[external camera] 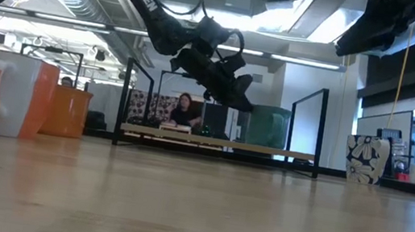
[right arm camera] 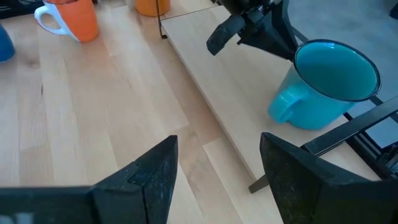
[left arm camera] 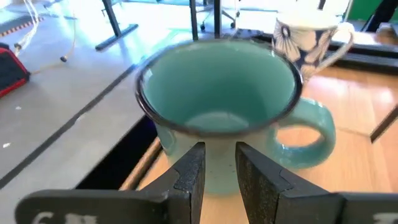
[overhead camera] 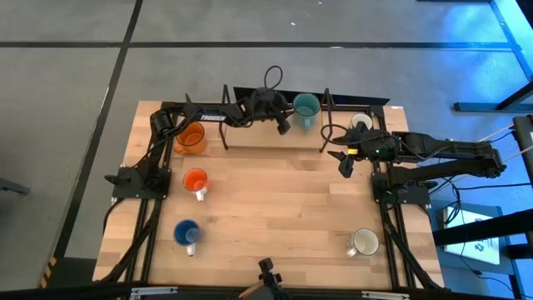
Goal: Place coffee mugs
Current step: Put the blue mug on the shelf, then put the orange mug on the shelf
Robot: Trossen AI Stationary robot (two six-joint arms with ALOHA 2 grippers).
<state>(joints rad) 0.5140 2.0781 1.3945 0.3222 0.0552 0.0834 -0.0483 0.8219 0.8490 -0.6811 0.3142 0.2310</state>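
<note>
A teal mug stands upright by its bottom on the wooden shelf of the black wire rack at the table's far edge. My left gripper hovers just off the mug's near-left side, its fingers a little apart with nothing between them. The teal mug fills the left wrist view. My right gripper waits open above the table's right part, its fingers pointing toward the rack. A white flowered mug stands to the right of the teal one.
On the table's left stand a large orange mug, a small orange mug and a blue mug. A white mug sits at the near right. A person sits in the room beyond the table.
</note>
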